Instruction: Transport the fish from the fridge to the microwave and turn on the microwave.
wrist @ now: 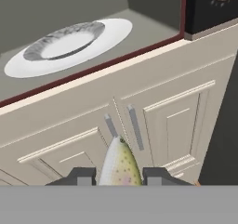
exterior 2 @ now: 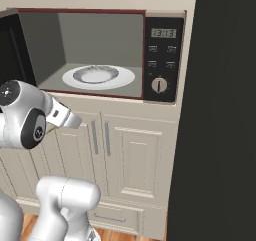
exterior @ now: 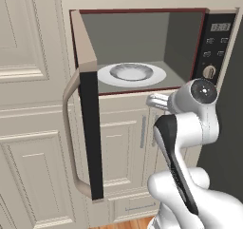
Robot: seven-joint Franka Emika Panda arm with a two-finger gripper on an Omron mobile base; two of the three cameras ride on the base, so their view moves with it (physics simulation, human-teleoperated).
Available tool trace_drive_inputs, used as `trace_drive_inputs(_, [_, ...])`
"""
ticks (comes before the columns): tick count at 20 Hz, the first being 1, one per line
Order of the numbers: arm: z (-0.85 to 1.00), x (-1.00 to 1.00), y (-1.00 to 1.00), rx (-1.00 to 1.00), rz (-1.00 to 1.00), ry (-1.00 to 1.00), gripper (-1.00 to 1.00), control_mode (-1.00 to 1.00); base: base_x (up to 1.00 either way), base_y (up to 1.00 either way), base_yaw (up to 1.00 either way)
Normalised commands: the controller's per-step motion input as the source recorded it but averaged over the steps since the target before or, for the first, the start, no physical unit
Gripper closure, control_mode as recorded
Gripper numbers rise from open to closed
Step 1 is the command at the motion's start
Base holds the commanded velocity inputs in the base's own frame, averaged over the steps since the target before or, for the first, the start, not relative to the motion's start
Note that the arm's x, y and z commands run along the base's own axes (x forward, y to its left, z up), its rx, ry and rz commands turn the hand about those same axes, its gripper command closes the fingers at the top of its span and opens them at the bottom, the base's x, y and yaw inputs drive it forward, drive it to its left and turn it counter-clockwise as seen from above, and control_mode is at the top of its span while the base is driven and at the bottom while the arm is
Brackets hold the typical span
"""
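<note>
The gripper (wrist: 120, 175) is pinching the fish (wrist: 120, 165) between its two fingertips, holding it in front of the cabinet doors (wrist: 153, 121) just below the microwave (exterior 2: 100, 55). The microwave door (exterior: 88, 104) is standing open, with a white plate (exterior: 131, 74) lying inside.

Speckled beige fish (wrist: 120, 165), white plate (wrist: 69, 44), cream cabinets (wrist: 153, 111).
</note>
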Motion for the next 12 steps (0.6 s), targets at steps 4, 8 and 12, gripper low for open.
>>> trace_drive_inputs(4, [0.22, 0.38, 0.02, 0.00, 0.00, 0.17, 1.00, -1.00, 0.00, 0.00, 0.00])
trace_drive_inputs(8, [0.19, 0.38, 0.05, 0.00, 0.00, 0.13, 1.00, -1.00, 0.00, 0.00, 0.00])
trace_drive_inputs(12, [0.10, 0.26, 0.01, 0.00, 0.00, 0.01, 1.00, -1.00, 0.00, 0.00, 0.00])
